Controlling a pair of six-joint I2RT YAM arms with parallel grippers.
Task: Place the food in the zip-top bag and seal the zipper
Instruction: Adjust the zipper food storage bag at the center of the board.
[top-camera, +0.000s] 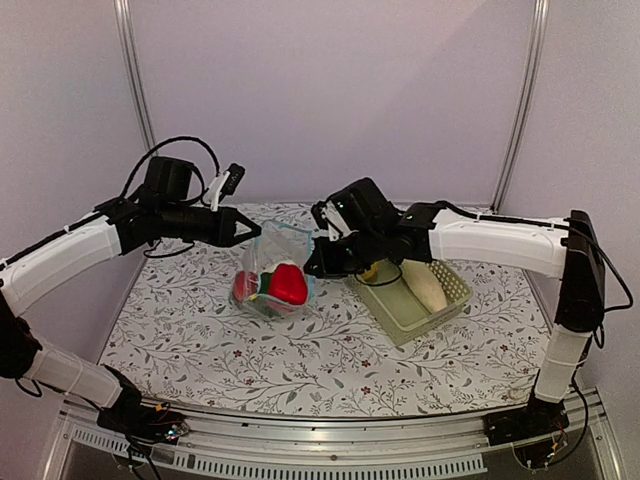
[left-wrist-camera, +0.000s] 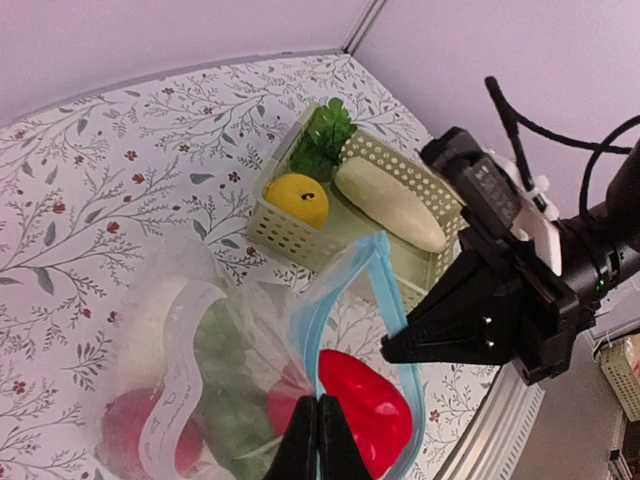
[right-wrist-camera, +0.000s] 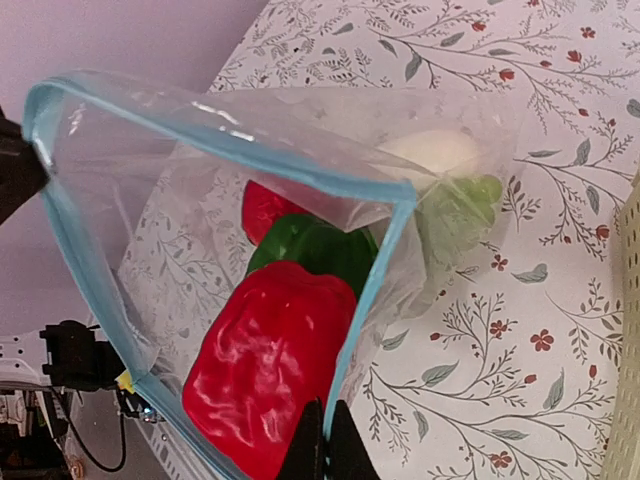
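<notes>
The zip-top bag (top-camera: 268, 262) is held up open between both grippers. My left gripper (top-camera: 252, 232) is shut on the left part of its light-blue zipper (left-wrist-camera: 345, 275), pinched at my fingertips (left-wrist-camera: 318, 425). My right gripper (top-camera: 314, 266) is shut on the opposite strip (right-wrist-camera: 375, 290), and its black tip also shows in the left wrist view (left-wrist-camera: 400, 350). Inside the bag lie a big red piece (right-wrist-camera: 270, 370), a green piece (right-wrist-camera: 320, 250), another red piece (right-wrist-camera: 258, 208) and a pale round piece (right-wrist-camera: 430, 152). The yellow apple (left-wrist-camera: 297, 198), green leafy piece (left-wrist-camera: 322, 140) and white radish (left-wrist-camera: 390, 205) lie in the basket.
The pale green lattice basket (top-camera: 400, 318) stands on the flowered table just right of the bag, under my right arm. Purple walls close the back and sides. The table's metal front rail (top-camera: 330, 440) runs along the near edge.
</notes>
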